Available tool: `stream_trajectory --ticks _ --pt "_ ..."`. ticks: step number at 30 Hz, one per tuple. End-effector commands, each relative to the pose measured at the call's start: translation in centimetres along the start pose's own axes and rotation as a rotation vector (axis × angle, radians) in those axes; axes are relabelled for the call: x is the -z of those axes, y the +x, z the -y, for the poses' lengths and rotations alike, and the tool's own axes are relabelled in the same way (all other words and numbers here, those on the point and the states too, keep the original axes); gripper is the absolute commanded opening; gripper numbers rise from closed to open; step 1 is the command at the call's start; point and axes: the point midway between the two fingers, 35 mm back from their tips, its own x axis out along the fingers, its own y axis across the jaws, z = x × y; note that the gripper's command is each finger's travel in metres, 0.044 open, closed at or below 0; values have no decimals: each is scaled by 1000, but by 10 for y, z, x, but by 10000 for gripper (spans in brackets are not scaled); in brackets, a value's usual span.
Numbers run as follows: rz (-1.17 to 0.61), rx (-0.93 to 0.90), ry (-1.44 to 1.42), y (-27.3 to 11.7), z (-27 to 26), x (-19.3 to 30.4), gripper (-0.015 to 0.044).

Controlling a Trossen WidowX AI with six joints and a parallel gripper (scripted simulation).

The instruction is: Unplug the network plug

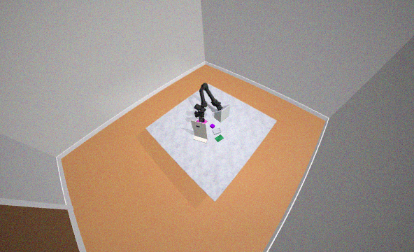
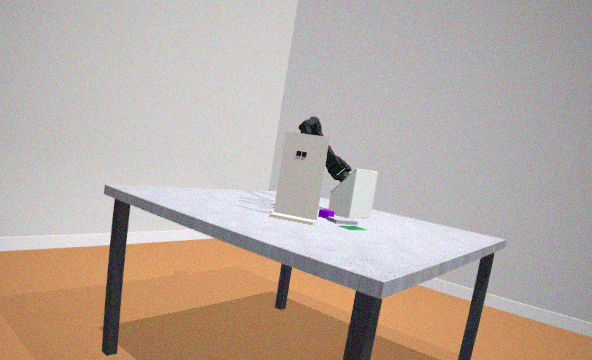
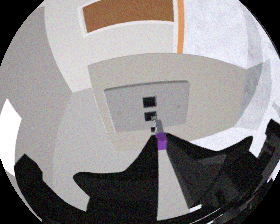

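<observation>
The upright panel [image 1: 200, 132] [image 2: 300, 185] [image 3: 216, 95] stands on its base, with dark socket openings [image 3: 149, 102] in a grey plate. My gripper [image 1: 202, 120] [image 3: 159, 137] is shut on the plug [image 3: 162, 142], whose purple body shows between the fingertips. A thin grey part of it points toward the lower openings. Whether its front end is clear of the socket cannot be told. In the exterior view the panel hides the fingers. A flat magenta patch [image 1: 205, 122] lies below the gripper, and a flat green patch [image 1: 219, 138] [image 2: 352, 228] lies beyond the panel's side; which is the marked square is unclear.
A purple block [image 1: 212, 126] [image 2: 326, 213] and a low grey flat piece [image 1: 217, 131] [image 2: 343, 221] lie on the table beside the panel. A pale wedge-shaped box [image 1: 222, 113] [image 2: 363, 195] stands near the arm's base.
</observation>
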Motion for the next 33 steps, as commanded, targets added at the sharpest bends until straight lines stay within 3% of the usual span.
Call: stream_trajectory --ticks 1,33 --pt "-4 -1 -2 -3 0 2 0" --pt "-4 0 -2 -17 0 3 0"
